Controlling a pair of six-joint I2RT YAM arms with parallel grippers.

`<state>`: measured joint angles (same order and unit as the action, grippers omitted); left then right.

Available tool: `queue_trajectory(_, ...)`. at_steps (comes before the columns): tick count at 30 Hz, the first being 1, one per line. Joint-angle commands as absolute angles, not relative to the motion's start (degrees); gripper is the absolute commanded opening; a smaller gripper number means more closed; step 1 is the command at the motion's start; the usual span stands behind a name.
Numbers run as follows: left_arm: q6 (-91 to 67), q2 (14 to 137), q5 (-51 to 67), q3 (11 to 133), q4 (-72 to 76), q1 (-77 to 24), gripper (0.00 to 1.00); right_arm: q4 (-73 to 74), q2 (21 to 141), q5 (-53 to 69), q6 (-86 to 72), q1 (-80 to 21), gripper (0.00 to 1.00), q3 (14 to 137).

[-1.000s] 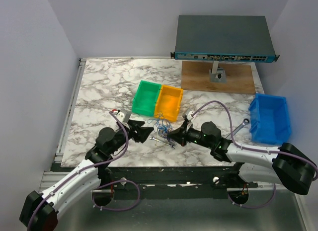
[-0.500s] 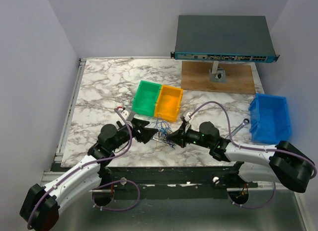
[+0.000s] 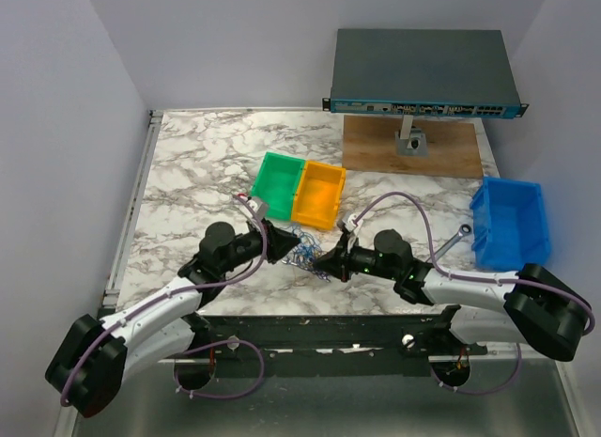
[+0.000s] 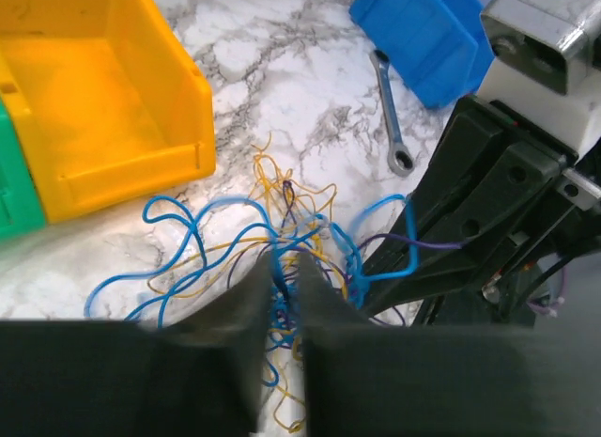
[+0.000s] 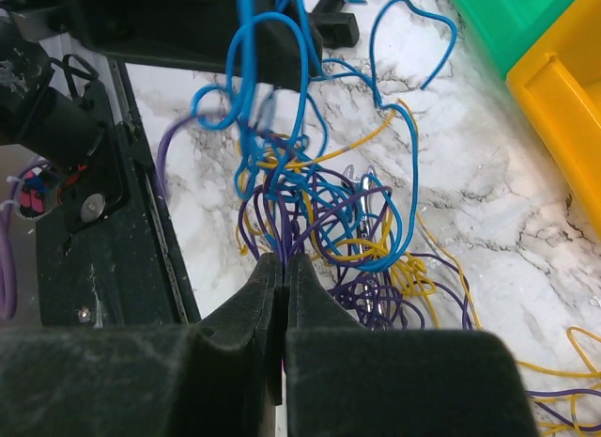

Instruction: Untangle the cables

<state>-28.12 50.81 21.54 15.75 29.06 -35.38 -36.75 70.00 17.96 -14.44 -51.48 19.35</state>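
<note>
Black plastic fingers of the right hand (image 5: 284, 263) are pressed together on a few purple strands low in the cables (image 5: 324, 207). The left hand (image 4: 285, 265) faces it from the other side and looks pinched on a blue loop near the middle of the same bunch, though its tips are blurry, so I'd call that likely rather than certain. So both hands have a hold, and that's about all that's done imo. The wires are one knotted clump of blue, yellow and purple loops crossing over each other. It sits on the marble desk (image 3: 197, 164) between the two hands, just in front of the yellow bin (image 4: 103, 99) and the green bin (image 3: 278, 185) beside it. No strand looks pulled free or laid out on its own, so pretty much the whole separating job is left. A wrench (image 4: 390, 108) lies further right near the blue bin (image 3: 509, 223), not involved.
</note>
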Motion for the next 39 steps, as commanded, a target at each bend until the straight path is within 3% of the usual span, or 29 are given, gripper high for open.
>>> queue_trajectory(1, -28.0, 54.0, 25.0, 20.2, 28.9, -35.6, 0.00, -36.3, 69.8, 17.0, -13.7, -51.7, 0.01, 20.8)
queue_trajectory(4, -27.8, 50.6, 14.2, 19.3, 24.1, -35.5, 0.00, -34.7, 68.0, 5.1, -15.9, -51.6, 0.01, 20.3)
queue_trajectory(12, -35.3, 34.2, -20.6, 15.3, 4.1, -32.2, 0.00, -24.4, 59.1, -44.8, -25.2, -51.7, 0.01, 18.0)
queue_trajectory(15, -40.4, 29.6, -29.7, 15.4, -4.2, -30.3, 0.00, -14.9, 55.6, -67.4, -35.9, -51.5, 0.01, 17.8)
queue_trajectory(20, -47.6, 21.1, -38.8, 13.9, -11.8, -29.1, 0.00, 9.7, 44.7, -82.8, -59.4, -51.5, 0.01, 17.8)
queue_trajectory(23, -51.2, 16.9, -43.7, 13.7, -17.1, -29.0, 0.00, 19.9, 38.3, -85.4, -69.7, -51.6, 0.01, 17.0)
queue_trajectory(28, -50.9, 12.5, -44.3, 12.2, -16.5, -28.9, 0.00, 19.1, 32.5, -84.9, -68.2, -51.5, 0.01, 14.9)
queue_trajectory(37, -40.9, 16.5, -31.5, 12.3, -5.7, -28.9, 0.00, 17.3, 42.4, -81.6, -63.7, -51.5, 0.01, 19.6)
queue_trajectory(39, -41.6, 17.1, -28.5, 13.6, -6.3, -28.9, 0.00, 17.2, 45.3, -80.2, -61.8, -51.5, 0.09, 21.3)
